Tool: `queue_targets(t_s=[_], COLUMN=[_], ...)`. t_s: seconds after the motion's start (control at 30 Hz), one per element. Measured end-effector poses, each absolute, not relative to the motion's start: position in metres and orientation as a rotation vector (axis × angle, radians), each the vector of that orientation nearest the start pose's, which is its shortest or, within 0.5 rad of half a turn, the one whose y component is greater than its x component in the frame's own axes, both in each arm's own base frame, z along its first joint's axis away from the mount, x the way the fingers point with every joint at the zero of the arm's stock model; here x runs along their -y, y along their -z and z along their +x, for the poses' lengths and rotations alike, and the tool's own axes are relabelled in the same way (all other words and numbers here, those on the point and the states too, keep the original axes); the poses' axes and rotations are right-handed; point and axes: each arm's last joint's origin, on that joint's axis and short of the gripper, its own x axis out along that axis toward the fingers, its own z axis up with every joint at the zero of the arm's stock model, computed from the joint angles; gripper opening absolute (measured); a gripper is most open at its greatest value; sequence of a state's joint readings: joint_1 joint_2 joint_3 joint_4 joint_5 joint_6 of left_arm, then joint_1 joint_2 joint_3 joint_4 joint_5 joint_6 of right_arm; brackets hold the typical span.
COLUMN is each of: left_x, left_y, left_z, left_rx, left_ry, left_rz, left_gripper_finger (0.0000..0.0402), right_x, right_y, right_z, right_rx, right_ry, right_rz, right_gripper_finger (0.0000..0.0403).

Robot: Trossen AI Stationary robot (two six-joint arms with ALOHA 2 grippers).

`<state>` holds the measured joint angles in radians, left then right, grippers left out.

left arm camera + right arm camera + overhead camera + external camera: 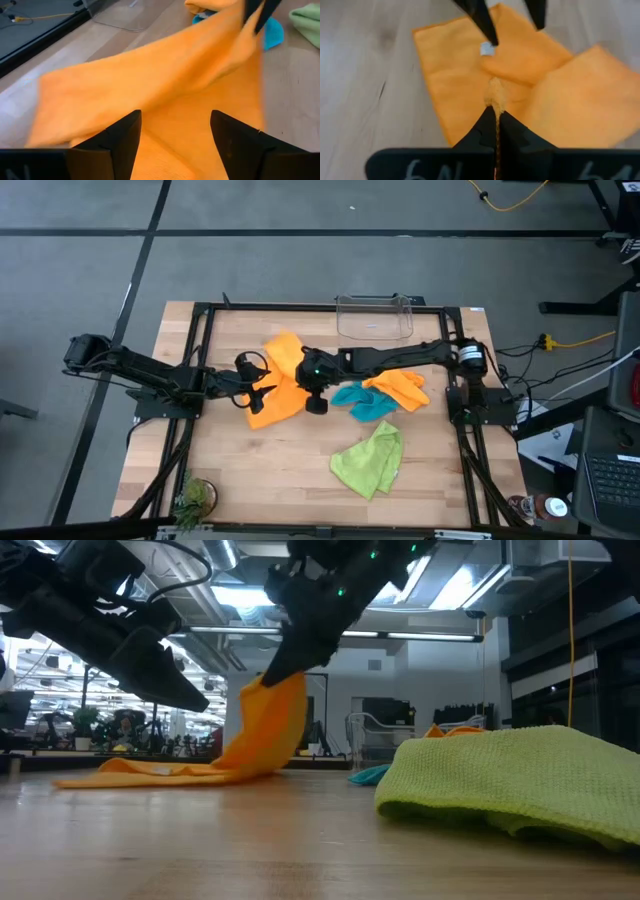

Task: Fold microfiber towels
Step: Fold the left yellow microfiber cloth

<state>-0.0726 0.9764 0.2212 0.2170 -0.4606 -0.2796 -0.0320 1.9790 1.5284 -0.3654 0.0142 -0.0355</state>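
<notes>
Item: orange microfiber towel [280, 392], lying left of centre on the wooden table [280, 480], one edge raised off the surface while the rest trailed flat. Right gripper [495, 112]: jaws pressed together, pinching a thin fold of that raised edge, as the right wrist view showed. Left gripper [175, 135]: jaws partly open, holding nothing, poised just above the same cloth on its left side. Second orange towel [400, 388]: crumpled right of centre, touching the teal-blue towel [362, 402], which was bunched just beside it on the near side. Lime green towel [370, 462]: heaped nearer the front edge, well apart from the one in work. Clear plastic bin [375, 318]: at the far edge, apparently empty. Small potted plant [195, 498]: near left corner. Handling note, by judgement: the cloth looked light, limp and slightly grippy, draping under its own weight; it would sag and wrinkle if lifted mid-edge. Best taken at two adjacent corners, one per gripper, so the edge stays taut while being folded over.
</notes>
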Motion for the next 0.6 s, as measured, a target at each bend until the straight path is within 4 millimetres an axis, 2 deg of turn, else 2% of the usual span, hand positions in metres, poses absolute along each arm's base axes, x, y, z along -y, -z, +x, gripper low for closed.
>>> queue_targets(t_s=[0.17, 0.27, 0.4, 0.6], left_x=[0.000, -0.001, -0.002, -0.002], left_y=[-0.150, -0.149, -0.148, -0.147], left_z=[0.172, 0.171, 0.170, 0.170], left_rx=[-0.466, -0.477, -0.486, -0.483], left_ry=[-0.450, -0.482, -0.504, -0.513], left_rz=[-0.132, -0.118, -0.108, -0.138], left_gripper_finger=[0.0231, 0.0231, 0.0231, 0.0231], right_x=[0.003, -0.009, -0.027, -0.047], right_y=[-0.239, -0.242, -0.236, -0.225], right_z=[0.424, 0.417, 0.405, 0.377], right_rx=[-0.850, -0.892, -1.025, -1.322], right_ry=[0.088, 0.077, 0.049, 0.041], right_rz=[0.013, 0.029, 0.019, -0.003], right_gripper_finger=[0.0002, 0.0002, 0.0002, 0.0002])
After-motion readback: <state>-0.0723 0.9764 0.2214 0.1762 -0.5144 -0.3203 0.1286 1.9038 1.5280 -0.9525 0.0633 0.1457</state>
